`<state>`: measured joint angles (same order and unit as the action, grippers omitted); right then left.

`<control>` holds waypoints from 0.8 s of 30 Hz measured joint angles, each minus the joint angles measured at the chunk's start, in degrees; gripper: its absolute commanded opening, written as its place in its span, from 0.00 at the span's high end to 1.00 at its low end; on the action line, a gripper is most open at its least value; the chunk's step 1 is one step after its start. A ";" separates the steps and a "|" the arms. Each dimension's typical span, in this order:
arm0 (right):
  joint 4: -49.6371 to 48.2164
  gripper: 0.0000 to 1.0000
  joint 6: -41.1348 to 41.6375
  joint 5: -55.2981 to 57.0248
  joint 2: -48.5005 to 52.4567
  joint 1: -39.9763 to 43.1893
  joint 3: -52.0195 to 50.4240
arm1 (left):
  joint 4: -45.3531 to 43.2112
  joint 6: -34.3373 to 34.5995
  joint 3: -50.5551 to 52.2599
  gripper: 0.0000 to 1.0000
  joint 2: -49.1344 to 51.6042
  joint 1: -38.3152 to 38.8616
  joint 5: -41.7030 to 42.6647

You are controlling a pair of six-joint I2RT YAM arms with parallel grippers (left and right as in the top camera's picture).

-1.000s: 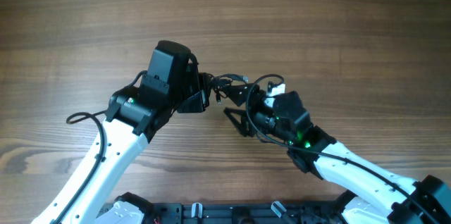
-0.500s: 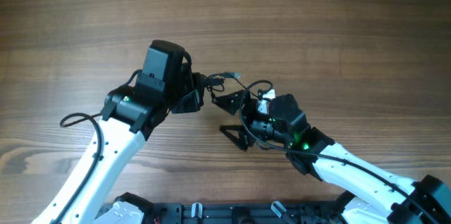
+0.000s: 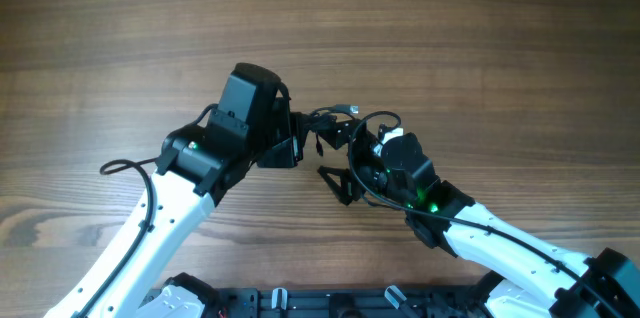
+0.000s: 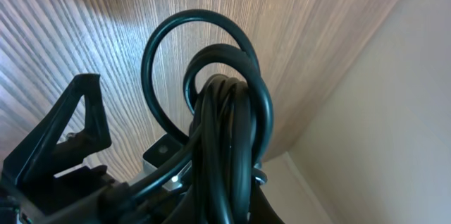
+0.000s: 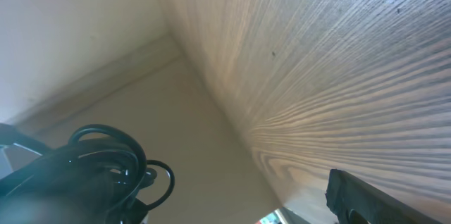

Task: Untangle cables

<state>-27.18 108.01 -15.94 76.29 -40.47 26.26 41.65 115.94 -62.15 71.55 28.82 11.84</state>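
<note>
The left tool (image 3: 300,140) is shut tight on the cables (image 3: 335,116). It holds them as a small black bunch, up off the counter (image 3: 450,38). In the left wrist view the cables (image 4: 225,132) fill the middle of the picture. They stand up in thick black loops, one loop inside another, all pressed close together. You cannot see the left tool's own fingers in that view.

The right tool (image 3: 325,150) is wide, with its two sides far apart and nothing between them. It sits just beside the bunch and points at it. One side is up by the cables and the other side is lower down, near the counter. I cannot tell if the upper side touches them. In the right wrist view one black finger (image 5: 359,196) shows at the bottom right, and the cables (image 5: 99,160) are a blurry dark bunch at the bottom left, well apart from it.

A little plug end sticks out at the top of the bunch in the overhead view. The counter is brown wood with lines in it.
</note>
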 measured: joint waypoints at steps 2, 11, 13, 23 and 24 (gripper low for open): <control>-0.74 0.02 0.28 0.59 0.00 0.00 0.00 | -1.55 0.00 0.00 0.96 0.02 0.52 0.00; -0.76 0.07 0.63 2.54 0.00 0.00 0.00 | -6.99 0.00 0.00 0.96 0.00 4.20 0.22; -0.48 0.08 -1.57 2.58 0.00 0.00 0.00 | -7.04 0.02 0.02 0.96 0.00 4.17 0.22; 19.61 0.11 -23.93 2.97 -0.02 0.00 0.48 | -11.10 0.02 0.55 0.96 0.02 0.72 3.65; 21.24 0.11 -25.05 2.97 -0.02 0.00 0.46 | -11.43 0.02 0.57 0.96 0.02 0.31 4.00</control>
<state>-5.93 82.96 -12.97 76.27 -40.47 26.72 30.22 115.96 -61.58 71.57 29.12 15.84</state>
